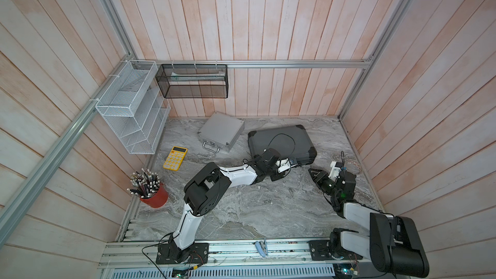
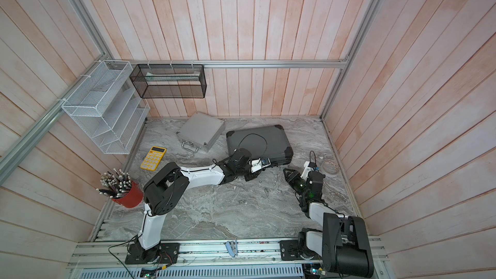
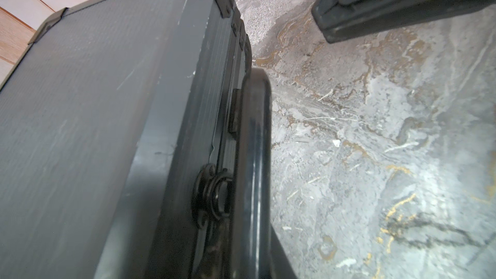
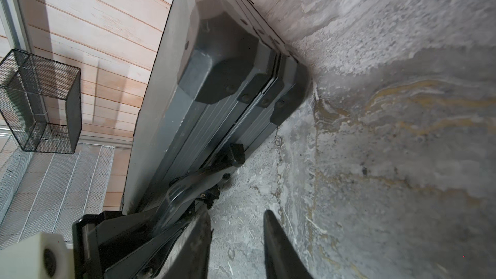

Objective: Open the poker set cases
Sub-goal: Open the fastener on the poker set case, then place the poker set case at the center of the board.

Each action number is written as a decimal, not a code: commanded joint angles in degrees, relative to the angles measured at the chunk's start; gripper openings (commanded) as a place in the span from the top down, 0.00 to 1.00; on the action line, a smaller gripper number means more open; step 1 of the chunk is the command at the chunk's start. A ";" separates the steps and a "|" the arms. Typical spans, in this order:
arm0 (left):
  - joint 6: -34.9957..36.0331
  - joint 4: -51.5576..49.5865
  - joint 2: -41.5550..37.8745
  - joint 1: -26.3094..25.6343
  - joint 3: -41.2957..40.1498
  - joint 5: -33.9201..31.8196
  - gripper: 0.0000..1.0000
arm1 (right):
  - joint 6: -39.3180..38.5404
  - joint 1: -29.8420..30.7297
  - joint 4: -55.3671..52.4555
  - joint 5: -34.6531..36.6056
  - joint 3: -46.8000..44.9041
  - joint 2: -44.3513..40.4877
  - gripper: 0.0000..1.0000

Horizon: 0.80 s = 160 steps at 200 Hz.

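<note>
Currently both cases lie shut on the grey marbled table point(image 1: 241, 210): the small square silver aluminium case point(image 1: 221, 130) at far centre-left, and the larger dark-grey case with black corner caps point(image 1: 281, 140) beside it on the right. At the dark case's near edge the left gripper point(image 1: 294, 163) sits by the glossy black handle point(image 3: 253, 143) — whether it clamps it cannot be told. Off the near-right corner the right gripper point(image 4: 237, 214) hangs part-open and empty. Best, probably: steady the case by the handle, then flip the small black latch point(image 4: 236, 152) — otherwise the case may slide.
</note>
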 commanded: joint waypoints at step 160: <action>-12.64 -3.17 -0.07 -4.61 -5.48 -0.64 0.68 | -5.40 -0.50 -5.18 -7.51 4.67 5.76 0.46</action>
